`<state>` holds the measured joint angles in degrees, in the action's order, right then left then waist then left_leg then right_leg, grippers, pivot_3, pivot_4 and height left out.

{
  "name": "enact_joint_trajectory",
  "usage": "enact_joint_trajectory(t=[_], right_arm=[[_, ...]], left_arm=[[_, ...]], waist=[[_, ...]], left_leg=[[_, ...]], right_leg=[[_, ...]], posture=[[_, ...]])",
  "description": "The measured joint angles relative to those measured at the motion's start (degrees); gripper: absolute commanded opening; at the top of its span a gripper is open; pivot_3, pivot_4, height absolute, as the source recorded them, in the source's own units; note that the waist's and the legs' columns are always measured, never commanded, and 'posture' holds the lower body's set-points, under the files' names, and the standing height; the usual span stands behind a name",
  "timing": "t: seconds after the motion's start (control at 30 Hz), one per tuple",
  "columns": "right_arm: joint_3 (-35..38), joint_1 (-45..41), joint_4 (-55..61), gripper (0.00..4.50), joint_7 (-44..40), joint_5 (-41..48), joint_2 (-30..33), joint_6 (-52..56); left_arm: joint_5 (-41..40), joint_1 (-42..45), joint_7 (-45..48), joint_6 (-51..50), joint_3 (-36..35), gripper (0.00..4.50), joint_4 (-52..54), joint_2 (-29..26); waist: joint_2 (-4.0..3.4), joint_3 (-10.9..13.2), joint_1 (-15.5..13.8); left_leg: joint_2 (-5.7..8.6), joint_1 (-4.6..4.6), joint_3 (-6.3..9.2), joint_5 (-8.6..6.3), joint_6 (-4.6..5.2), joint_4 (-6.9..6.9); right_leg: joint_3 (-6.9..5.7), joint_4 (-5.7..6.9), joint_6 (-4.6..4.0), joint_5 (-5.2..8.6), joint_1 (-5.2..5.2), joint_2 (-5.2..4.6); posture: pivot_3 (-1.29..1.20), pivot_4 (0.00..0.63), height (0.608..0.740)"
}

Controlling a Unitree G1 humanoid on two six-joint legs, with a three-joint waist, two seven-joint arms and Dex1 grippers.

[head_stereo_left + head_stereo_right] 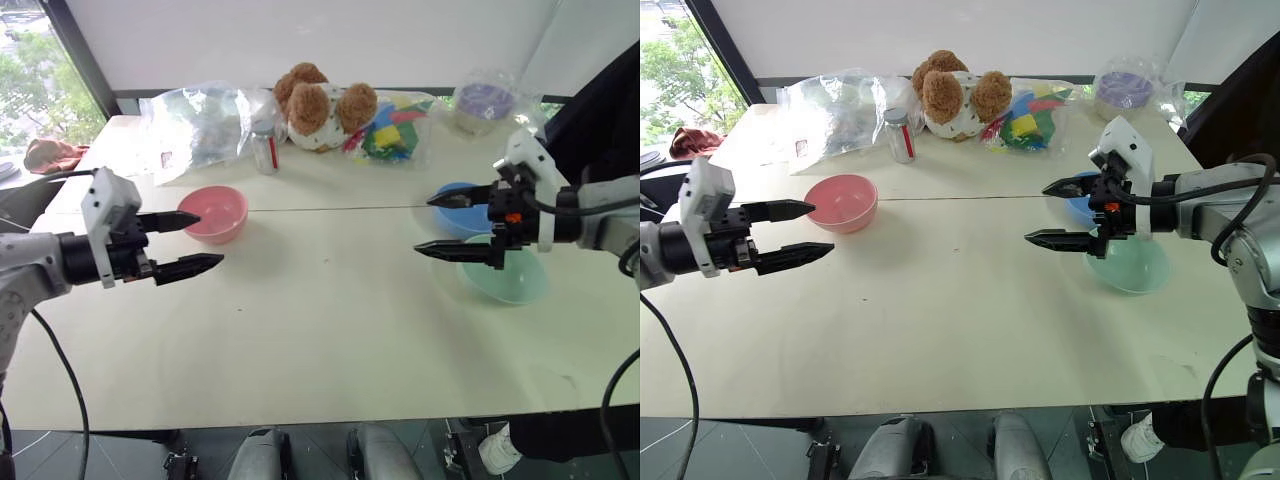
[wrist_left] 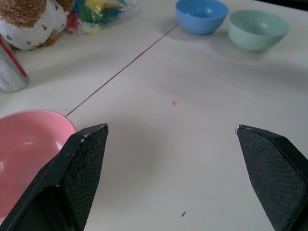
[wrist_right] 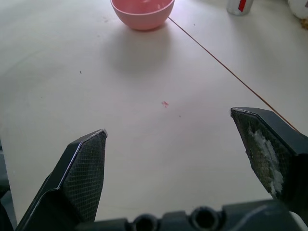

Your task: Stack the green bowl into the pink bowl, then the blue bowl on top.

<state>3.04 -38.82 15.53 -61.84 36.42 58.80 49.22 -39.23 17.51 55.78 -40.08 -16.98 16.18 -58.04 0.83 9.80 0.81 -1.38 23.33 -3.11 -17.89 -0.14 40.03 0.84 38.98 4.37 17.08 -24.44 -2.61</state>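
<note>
Left gripper (image 1: 195,243) and right gripper (image 1: 440,224) hover above the bench (image 1: 320,340), jaws wide, empty. First step pending: green bowl (image 1: 510,277) sits beside blue bowl (image 1: 455,205), well apart from pink bowl (image 1: 215,212). Next: left gripper must grasp the pink bowl.

Head pair: I look forward and down over the counter (image 1: 330,330) from above, both eyes sharing the whole top.

Left wrist: low and close, I face across toward the blue bowl (image 2: 201,15) and green bowl (image 2: 258,30).

Right wrist: low, facing the opposite way toward the pink bowl (image 3: 142,12); both wrists share the counter's middle seam.
</note>
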Motion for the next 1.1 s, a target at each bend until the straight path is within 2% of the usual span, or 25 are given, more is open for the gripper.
enact_joint_trajectory(t=[0.2, 0.43, 0.57, 0.67, 0.9, 0.93, 1.1], right_arm=[[1.54, -1.0, 0.09, 4.5, 1.14, 4.65, -6.1, 0.38], [1.39, -1.27, 0.91, 4.5, 2.03, 4.96, -6.73, 0.39], [1.81, -1.21, 2.45, 4.5, 1.84, 6.44, -6.33, 0.78], [2.02, -0.85, 3.46, 4.5, 1.99, 6.69, -6.22, 0.76], [2.6, 0.84, 4.29, 4.5, 2.64, 6.62, -5.48, 0.48], [2.81, 1.01, 4.42, 4.5, 2.72, 6.62, -5.27, 0.47], [4.11, 2.04, 4.44, 4.5, 2.97, 6.38, -3.3, 0.36]], left_arm=[[16.52, 8.03, -3.99, 9.42, 13.37, 4.37, -11.14, 0.74], [32.59, 18.86, -2.66, 24.09, 26.15, 4.37, -31.69, 6.03], [38.98, 25.33, -2.82, 31.43, 29.9, 4.37, -43.69, 10.21], [43.2, 28.9, -2.88, 37.1, 32.18, 3.56, -52.04, 12.55], [47.13, 32.04, -1.72, 44.74, 33.01, 0.28, -61.95, 14.45], [47.19, 33.42, -1.58, 45.8, 32.68, 0.03, -62.13, 14.53], [46.12, 37.4, 8.18, 49.19, 32.44, 0.03, -60.53, 16.0]], waist=[[0.0, 0.0, -0.09], [0.01, 0.0, -0.25], [0.01, 0.0, -0.24], [0.01, 0.0, -0.04], [0.01, 0.0, -0.13], [0.05, -0.02, -0.26], [0.06, -0.03, -0.48]], left_leg=[[0.02, 0.02, -0.03, 0.0, 0.01, 0.0], [0.06, 0.06, -0.04, 0.0, 0.01, 0.02], [0.07, 0.07, -0.04, -0.01, 0.02, 0.03], [0.07, 0.07, -0.05, -0.01, 0.02, 0.03], [0.04, 0.09, -0.04, -0.01, 0.02, 0.04], [0.04, 0.1, -0.03, -0.01, 0.02, 0.06], [0.15, 0.11, -0.04, -0.02, 0.04, 0.07]], right_leg=[[-0.01, 0.0, 0.0, 0.0, -0.01, 0.04], [-0.02, 0.0, 0.01, 0.0, -0.04, 0.04], [-0.03, 0.01, 0.01, -0.01, -0.04, 0.04], [-0.03, 0.01, 0.02, -0.01, -0.05, 0.04], [-0.04, 0.02, 0.02, -0.01, -0.09, 0.03], [-0.05, 0.03, 0.02, -0.01, -0.08, 0.02], [-0.06, 0.01, 0.02, -0.01, -0.05, -0.07]], posture=[[0.0, 0.15, 0.74], [0.0, 0.15, 0.74], [0.0, 0.15, 0.74], [0.0, 0.15, 0.74], [0.0, 0.15, 0.74], [0.0, 0.15, 0.74], [0.0, 0.15, 0.74]])
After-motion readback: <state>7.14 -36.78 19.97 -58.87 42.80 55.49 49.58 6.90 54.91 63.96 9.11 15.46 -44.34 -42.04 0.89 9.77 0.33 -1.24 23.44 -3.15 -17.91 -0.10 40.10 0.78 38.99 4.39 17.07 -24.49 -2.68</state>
